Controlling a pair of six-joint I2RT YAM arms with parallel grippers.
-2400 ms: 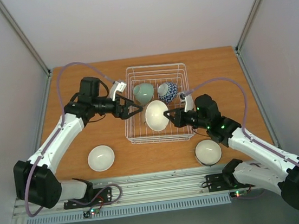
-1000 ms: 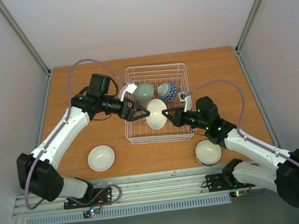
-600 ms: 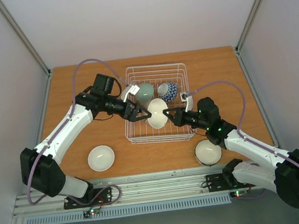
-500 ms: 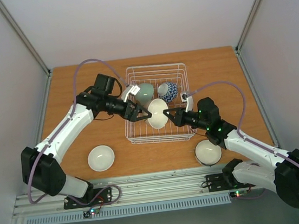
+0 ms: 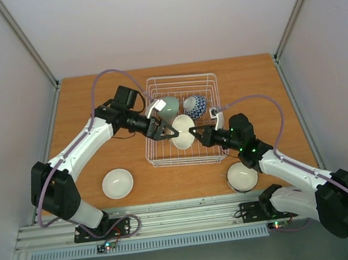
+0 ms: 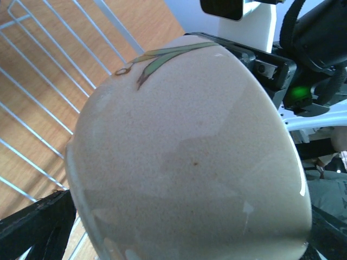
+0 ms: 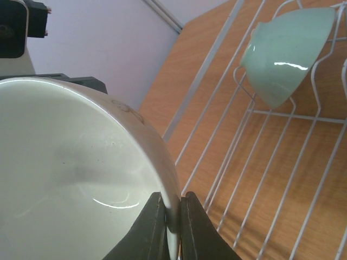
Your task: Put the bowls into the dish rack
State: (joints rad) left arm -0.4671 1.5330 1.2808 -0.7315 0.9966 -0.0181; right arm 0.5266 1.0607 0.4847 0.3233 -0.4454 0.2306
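Note:
A cream bowl [image 5: 182, 132] with a green leaf mark [image 6: 162, 54] hangs tilted over the white wire dish rack [image 5: 180, 76]. My right gripper [image 5: 198, 133] is shut on its rim, one finger inside and one outside [image 7: 172, 222]. My left gripper [image 5: 167, 129] is open, and its fingers [image 6: 32, 227] stand on either side of the bowl's outer wall, which fills the left wrist view [image 6: 184, 162]. A pale green bowl [image 5: 167, 107] and a blue patterned bowl [image 5: 194, 106] stand on edge in the rack's far half. The green bowl [image 7: 287, 54] also shows in the right wrist view.
Two white bowls rest on the wooden table, one near the front left [image 5: 118, 183] and one near the front right [image 5: 242, 177] beside my right arm. Rack wires [image 7: 260, 162] run under the held bowl. Grey walls enclose the table.
My left arm has swung right over the rack's left edge, so its open fingers now straddle the cream bowl. The right gripper has kept that bowl about where it was.

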